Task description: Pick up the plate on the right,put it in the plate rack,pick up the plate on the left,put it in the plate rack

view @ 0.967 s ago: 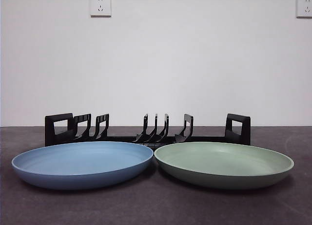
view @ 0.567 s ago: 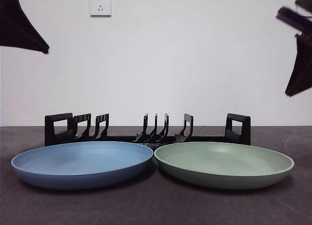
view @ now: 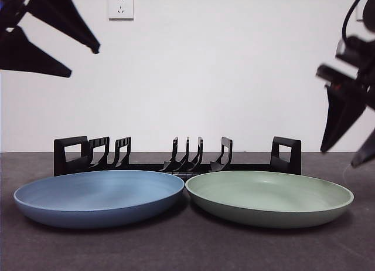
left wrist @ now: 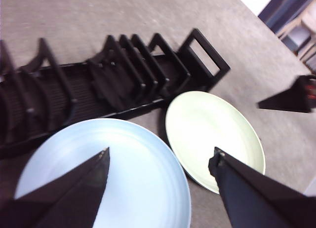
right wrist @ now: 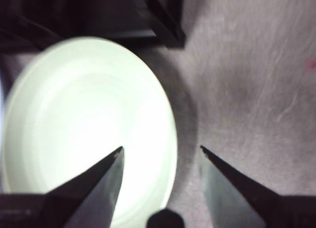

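A dark grey desk (view: 187,250) with a faintly speckled top carries everything, set against a plain white wall (view: 205,77). The plate rack (view: 176,159) is the longest thing: a low black plastic strip running along the desk's far edge, with curved upright prongs in clusters and a boxy loop handle at each end; every slot is bare. In front of it, toward the near edge, two shallow round plates lie flat, their rims almost touching at mid-desk. The blue plate (view: 98,196) sits toward the left edge, matte with faint concentric rings; the green plate (view: 269,196) sits toward the right edge, pale and equally plain. Neither bears any mark or lettering.

The right gripper (right wrist: 160,149) hangs low by the desk's right edge, jaws spread wide, straddling the green plate's outer rim without touching it. The left gripper (left wrist: 160,156) is high above the left edge, jaws open, over the blue plate and clear of it.

Bare desk shows in front of both plates and beyond the green plate's right side. A white wall socket (view: 120,6) carries tiny print too small to read.
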{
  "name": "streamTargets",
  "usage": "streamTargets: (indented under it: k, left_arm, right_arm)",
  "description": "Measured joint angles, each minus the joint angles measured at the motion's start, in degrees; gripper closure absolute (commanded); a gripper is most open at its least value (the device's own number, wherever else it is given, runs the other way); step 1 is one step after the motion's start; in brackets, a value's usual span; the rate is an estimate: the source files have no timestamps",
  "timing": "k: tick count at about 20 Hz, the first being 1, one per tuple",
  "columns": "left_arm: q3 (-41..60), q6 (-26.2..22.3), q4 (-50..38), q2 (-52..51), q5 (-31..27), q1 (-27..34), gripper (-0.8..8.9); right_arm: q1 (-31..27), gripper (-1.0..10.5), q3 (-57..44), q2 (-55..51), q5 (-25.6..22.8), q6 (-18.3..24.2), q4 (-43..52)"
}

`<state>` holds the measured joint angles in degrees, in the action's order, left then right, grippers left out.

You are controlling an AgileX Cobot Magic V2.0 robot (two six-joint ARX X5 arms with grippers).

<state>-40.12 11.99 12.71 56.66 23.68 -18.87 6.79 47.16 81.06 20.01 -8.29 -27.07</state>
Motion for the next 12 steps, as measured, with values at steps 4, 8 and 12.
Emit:
streamTargets:
  k: [4, 8, 12]
  left_arm:
    - [-3.7, -2.0, 1.7, 0.0, -5.4, -5.5, 4.67]
    - [-6.1, -4.6, 2.3, 0.5, -10.1, -8.9, 4.67]
    - [-6.4, -5.4, 3.2, 1.5, -10.6, -10.0, 4.68]
  right_arm:
    - [1.3, 7.0, 0.0, 6.3, 0.6, 0.0, 1.6]
    - [3.0, 9.0, 0.0, 9.7, 0.6, 0.0, 2.9]
    - [3.2, 9.6, 0.0, 10.1, -1.0, 0.0, 2.9]
